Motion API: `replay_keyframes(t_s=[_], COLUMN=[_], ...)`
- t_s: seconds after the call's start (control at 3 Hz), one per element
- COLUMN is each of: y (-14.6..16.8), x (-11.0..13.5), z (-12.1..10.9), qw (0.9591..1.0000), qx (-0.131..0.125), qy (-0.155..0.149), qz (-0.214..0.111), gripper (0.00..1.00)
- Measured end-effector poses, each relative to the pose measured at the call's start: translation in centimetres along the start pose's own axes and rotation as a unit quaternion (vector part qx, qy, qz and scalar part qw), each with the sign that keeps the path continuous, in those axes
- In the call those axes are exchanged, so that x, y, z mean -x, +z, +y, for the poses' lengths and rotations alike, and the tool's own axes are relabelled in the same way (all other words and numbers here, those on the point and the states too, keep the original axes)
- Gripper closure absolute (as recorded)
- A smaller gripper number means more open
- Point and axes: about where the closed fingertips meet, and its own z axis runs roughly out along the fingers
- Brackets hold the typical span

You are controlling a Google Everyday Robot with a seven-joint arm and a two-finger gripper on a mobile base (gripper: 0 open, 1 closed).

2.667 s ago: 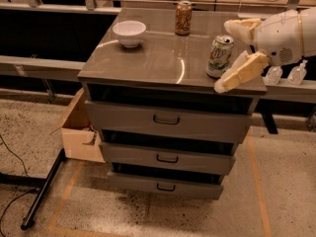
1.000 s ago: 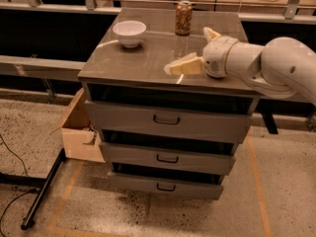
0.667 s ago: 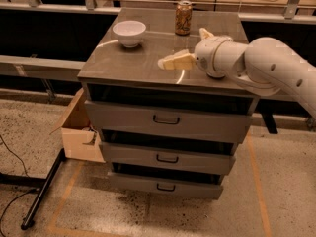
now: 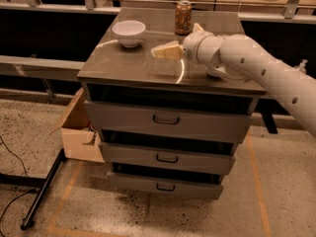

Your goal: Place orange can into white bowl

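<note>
The orange can [image 4: 183, 18] stands upright at the back of the grey cabinet top [image 4: 133, 65], right of centre. The white bowl [image 4: 129, 32] sits upright and empty at the back left of the top. My gripper [image 4: 180, 39] hovers over the middle of the top, just in front of the orange can and to the right of the bowl. Its cream fingers [image 4: 166, 51] are spread apart and hold nothing. One finger points left toward the bowl, and the other points up beside the can. My white arm reaches in from the right.
The top belongs to a three-drawer metal cabinet [image 4: 168, 120]. An open cardboard box [image 4: 79, 132] sits on the floor at its left. A black stand leg [image 4: 42, 191] lies on the floor. Benches with clutter run behind. The arm covers the top's right side.
My gripper has moved left and toward the back of the top, from the right side by the white-and-green soda can to just in front of the orange can. The arm now hides the soda can.
</note>
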Motion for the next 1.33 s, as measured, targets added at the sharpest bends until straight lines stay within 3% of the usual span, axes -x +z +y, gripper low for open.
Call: replay_keyframes(t_s=[0.67,1.33], y=[5.1,8.5], x=[-0.3,-0.4], z=[-5.6,-9.0], qw=[0.9985,0.9965], qx=[-0.053,-0.083], qy=[0.004,0.010], qz=[-0.010,-0.004], gripper=[0.00,0.00])
